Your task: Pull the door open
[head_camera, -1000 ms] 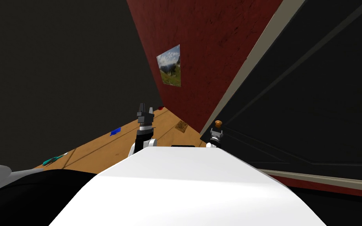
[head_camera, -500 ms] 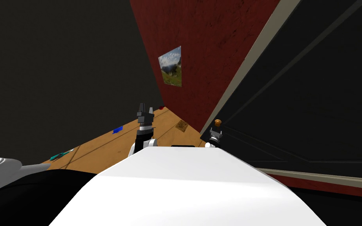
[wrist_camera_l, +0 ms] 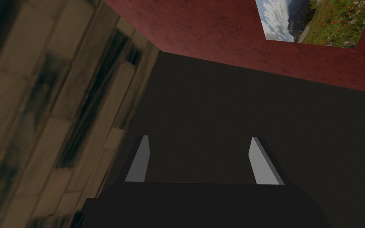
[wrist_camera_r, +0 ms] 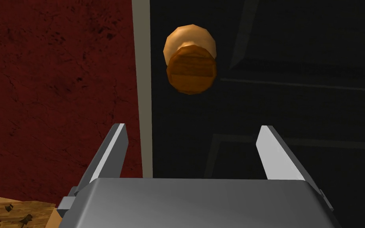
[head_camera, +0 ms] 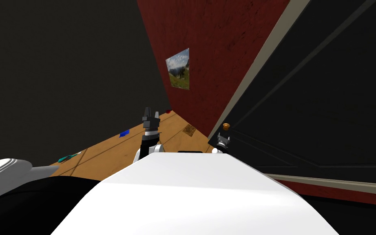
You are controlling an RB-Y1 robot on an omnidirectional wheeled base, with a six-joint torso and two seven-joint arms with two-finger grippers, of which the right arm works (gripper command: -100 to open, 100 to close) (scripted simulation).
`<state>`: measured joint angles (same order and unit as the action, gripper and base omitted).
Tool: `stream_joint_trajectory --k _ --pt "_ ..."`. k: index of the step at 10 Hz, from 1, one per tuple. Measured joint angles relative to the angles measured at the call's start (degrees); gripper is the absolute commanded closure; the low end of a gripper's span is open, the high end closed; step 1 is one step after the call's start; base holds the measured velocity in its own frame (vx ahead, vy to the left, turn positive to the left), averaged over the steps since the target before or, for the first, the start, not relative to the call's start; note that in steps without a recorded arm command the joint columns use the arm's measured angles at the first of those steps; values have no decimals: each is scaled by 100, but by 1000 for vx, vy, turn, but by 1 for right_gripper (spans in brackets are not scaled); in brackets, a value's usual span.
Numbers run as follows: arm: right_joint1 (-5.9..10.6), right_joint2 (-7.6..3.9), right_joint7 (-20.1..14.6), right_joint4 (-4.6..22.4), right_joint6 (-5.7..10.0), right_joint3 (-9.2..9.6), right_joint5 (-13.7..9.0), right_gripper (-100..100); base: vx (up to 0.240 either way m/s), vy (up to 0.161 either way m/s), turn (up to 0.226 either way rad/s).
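Orange-brown and rounded, the door knob [wrist_camera_r: 190, 65] sits on a near-black panelled door [wrist_camera_r: 296, 79], close to the door's edge; there a pale frame strip [wrist_camera_r: 141, 79] separates the door from a dark red wall [wrist_camera_r: 55, 79]; the door looks shut or nearly so, though I cannot tell for certain. Seen along the right arm, the right gripper [wrist_camera_r: 192, 128] points at the door with its two grey fingers spread wide and nothing between them; the knob lies ahead of the fingertips, apart from them and roughly in line with the gap; nothing touches it. From the head camera, that gripper shows small, just beside the knob at the door's edge, with a wooden floor [head_camera: 113, 151] running away along the wall. The left gripper [head_camera: 151, 116] is held up in front of the chest, well apart from the door; its fingers are likewise released and empty.

By my judgement, the step in hand is the approach to the knob, before any grasp; the pull itself has not begun. The next move seems to call for carrying the right hand forward until the fingers straddle the knob, closing them on its sides, and only then drawing back along the door's swing; a round knob may slip between thin blades, so a centred, firm grip would matter.
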<state>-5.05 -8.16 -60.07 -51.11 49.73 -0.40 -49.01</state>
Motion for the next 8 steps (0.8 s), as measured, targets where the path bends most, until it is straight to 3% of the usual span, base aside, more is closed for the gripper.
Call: stream_joint_trajectory --k 2,3,4,5,8 --pt "-6 17 -119 -17 27 28 -49 -100 24 6 3" --pt "-16 -37 -195 51 55 43 -39 -100 147 10 3" --pt "-29 -161 -345 134 69 50 -40 -100 183 -13 5" --pt "-158 -260 -459 43 42 55 -43 -100 176 -11 4" --pt "-195 -473 -798 250 116 98 -19 -100 128 9 5"
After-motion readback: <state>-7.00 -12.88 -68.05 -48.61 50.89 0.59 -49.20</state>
